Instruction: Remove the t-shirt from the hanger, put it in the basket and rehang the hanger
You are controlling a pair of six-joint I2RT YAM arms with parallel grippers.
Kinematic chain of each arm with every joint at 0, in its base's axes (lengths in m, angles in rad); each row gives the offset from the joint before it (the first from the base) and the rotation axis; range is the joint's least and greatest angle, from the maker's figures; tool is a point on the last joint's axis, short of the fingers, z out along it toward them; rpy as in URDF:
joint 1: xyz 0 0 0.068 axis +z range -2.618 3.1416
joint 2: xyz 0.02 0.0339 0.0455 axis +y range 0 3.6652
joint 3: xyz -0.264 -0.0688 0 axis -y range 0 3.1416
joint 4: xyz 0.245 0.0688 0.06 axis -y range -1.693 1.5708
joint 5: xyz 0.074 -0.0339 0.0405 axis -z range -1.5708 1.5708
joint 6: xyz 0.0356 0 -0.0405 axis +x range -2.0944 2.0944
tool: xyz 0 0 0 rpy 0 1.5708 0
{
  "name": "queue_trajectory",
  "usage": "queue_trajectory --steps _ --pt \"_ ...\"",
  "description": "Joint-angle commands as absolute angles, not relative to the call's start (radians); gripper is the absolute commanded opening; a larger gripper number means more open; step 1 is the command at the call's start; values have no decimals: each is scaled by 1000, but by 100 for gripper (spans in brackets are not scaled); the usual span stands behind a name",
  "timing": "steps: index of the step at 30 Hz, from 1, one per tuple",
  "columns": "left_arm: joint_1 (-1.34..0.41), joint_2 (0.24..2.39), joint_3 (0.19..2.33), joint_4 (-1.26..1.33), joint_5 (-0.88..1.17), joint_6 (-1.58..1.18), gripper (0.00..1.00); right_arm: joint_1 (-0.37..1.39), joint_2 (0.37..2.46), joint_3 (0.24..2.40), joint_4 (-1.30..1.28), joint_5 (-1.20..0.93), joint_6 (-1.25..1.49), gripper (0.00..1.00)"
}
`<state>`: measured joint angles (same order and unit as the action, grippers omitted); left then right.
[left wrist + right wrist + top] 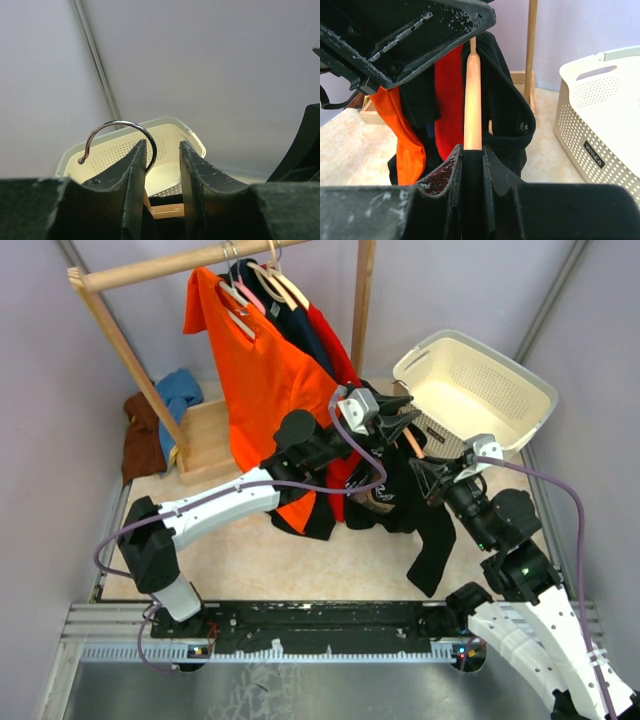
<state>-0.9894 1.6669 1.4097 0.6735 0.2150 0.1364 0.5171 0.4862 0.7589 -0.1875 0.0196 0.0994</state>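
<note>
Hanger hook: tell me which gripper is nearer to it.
Left. The left gripper is right at the hook, which rises just beside it. The right gripper clamps the wooden bar, farther from the hook.

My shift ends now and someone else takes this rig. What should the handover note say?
Left pincer: open, fingers either side of the hook, not clamped.
Right pincer: shut on the hanger, on its wooden arm.
Black t-shirt: draped on that hanger, held clear of the rack.
Done: hanger is off the rack.
Left: grip the hook, pull the shirt off.
</note>
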Motion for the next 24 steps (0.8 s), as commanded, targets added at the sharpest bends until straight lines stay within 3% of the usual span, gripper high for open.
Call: queue_trajectory --steps 1,8,10,12,16,19,23,24 --pt "-1002 1684 1444 708 237 122 36 528 480 781 -57 -5 103 0" --pt "-1002 1698 1468 724 226 98 30 528 487 785 -69 -11 103 0" --pt "-1002 1702 1478 724 217 90 20 528 487 787 -73 -11 104 0" --pt "-1002 1710 1490 724 201 81 1 529 491 792 -80 -11 103 0" --pt "-1002 1722 1525 705 179 80 0 528 505 816 -101 -9 112 1" --pt "-1002 1721 1545 693 158 95 0 528 518 841 -117 4 122 19" --pt "-999 1737 1617 646 124 127 0 528 551 905 -166 28 123 61" --pt "-998 1747 1651 625 112 137 0 528 562 932 -188 38 121 81"
